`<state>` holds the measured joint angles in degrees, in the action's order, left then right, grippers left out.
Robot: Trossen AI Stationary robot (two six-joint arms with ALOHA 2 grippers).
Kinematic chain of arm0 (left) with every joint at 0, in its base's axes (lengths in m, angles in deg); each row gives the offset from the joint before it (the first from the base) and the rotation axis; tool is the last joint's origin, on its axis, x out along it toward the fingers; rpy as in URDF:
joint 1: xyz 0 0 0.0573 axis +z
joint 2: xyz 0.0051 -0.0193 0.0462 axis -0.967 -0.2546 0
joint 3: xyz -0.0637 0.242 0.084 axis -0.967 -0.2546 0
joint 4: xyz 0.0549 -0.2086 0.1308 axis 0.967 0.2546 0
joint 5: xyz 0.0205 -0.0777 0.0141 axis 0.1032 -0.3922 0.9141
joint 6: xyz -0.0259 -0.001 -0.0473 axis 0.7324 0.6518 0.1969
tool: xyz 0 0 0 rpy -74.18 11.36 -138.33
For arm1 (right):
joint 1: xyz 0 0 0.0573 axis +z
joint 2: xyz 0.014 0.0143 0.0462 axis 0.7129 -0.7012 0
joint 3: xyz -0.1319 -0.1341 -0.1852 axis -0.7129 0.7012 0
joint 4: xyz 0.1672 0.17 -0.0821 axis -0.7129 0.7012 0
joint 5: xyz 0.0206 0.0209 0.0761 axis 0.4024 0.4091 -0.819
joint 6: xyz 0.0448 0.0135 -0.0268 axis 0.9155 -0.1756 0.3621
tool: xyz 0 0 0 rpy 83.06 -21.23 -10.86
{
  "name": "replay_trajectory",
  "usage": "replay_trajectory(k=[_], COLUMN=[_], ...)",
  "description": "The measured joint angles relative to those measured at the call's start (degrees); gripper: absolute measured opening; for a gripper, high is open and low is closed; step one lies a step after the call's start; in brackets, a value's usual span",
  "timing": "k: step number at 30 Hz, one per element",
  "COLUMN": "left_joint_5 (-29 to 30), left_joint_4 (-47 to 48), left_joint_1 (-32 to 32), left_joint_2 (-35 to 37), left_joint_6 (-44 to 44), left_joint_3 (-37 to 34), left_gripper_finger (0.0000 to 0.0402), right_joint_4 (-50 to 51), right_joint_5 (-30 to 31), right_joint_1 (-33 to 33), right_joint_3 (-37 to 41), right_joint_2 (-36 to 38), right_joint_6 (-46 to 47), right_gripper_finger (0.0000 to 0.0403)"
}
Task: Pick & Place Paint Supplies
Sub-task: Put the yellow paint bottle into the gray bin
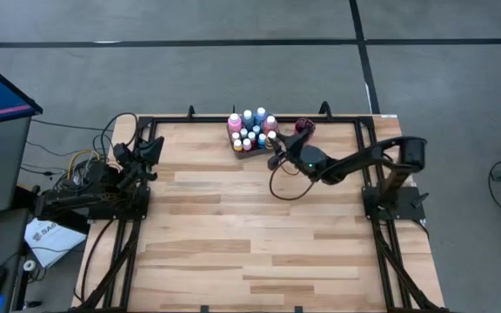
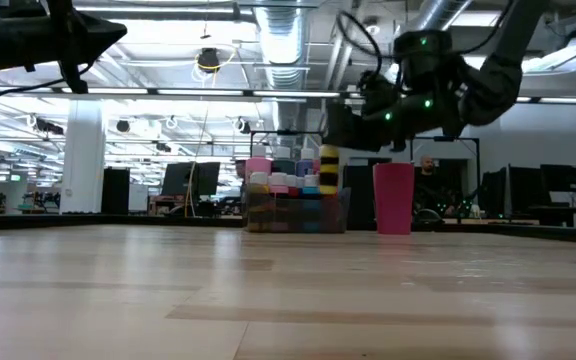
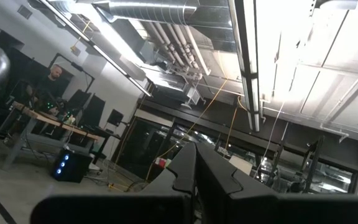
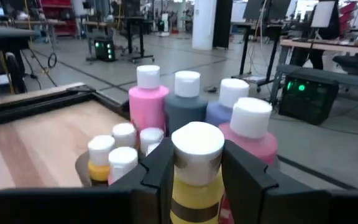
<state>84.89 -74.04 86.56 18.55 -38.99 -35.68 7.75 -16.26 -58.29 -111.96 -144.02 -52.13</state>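
A grey tray (image 1: 241, 151) at the table's far middle holds several small paint bottles (image 4: 148, 99) with pale caps, pink, blue, dark and yellow. My right gripper (image 4: 196, 169) is shut on a yellow bottle with a white cap (image 2: 328, 170) at the tray's right near corner. A red cup (image 2: 394, 198) stands on the table just to the right of the tray. My left gripper (image 3: 194, 171) waits shut at the table's left far corner, raised and pointing up into the room. No brushes show. My right gripper pinches the yellow bottle between its two fingers (image 4: 157, 173) at the shoulder just below the white cap (image 4: 197, 144). The fingers reach in level from the table's right near side. The bottle (image 4: 194, 196) stays upright, lifted clear of the table beside the other bottles.
The table's black frame rail (image 1: 337, 120) runs close behind the tray and cup. Bare wooden tabletop (image 1: 233, 235) stretches from the tray to the near edge. A cable (image 1: 278, 184) loops below my right arm.
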Motion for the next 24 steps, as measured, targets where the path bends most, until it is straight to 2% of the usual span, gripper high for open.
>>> replay_trajectory(k=[4,8,24], left_joint_5=[0.0,0.0,0.0], left_joint_4=[0.0,0.0,0.0], left_joint_1=[0.0,0.0,0.0], left_joint_2=[0.0,0.0,0.0], left_joint_6=[0.0,0.0,0.0], left_joint_3=[0.0,0.0,0.0], left_gripper_finger=[0.0002,0.0002,0.0002], right_joint_4=[-8.1,-11.2,-6.3], right_joint_5=[0.1,1.1,1.7], right_joint_1=[-0.6,-1.0,-1.9], right_joint_3=[0.0,0.0,-0.2], right_joint_2=[-4.4,-6.8,-6.8], right_joint_6=[-0.3,-0.6,-1.3], right_gripper_finger=[0.0103,0.0103,0.0103])
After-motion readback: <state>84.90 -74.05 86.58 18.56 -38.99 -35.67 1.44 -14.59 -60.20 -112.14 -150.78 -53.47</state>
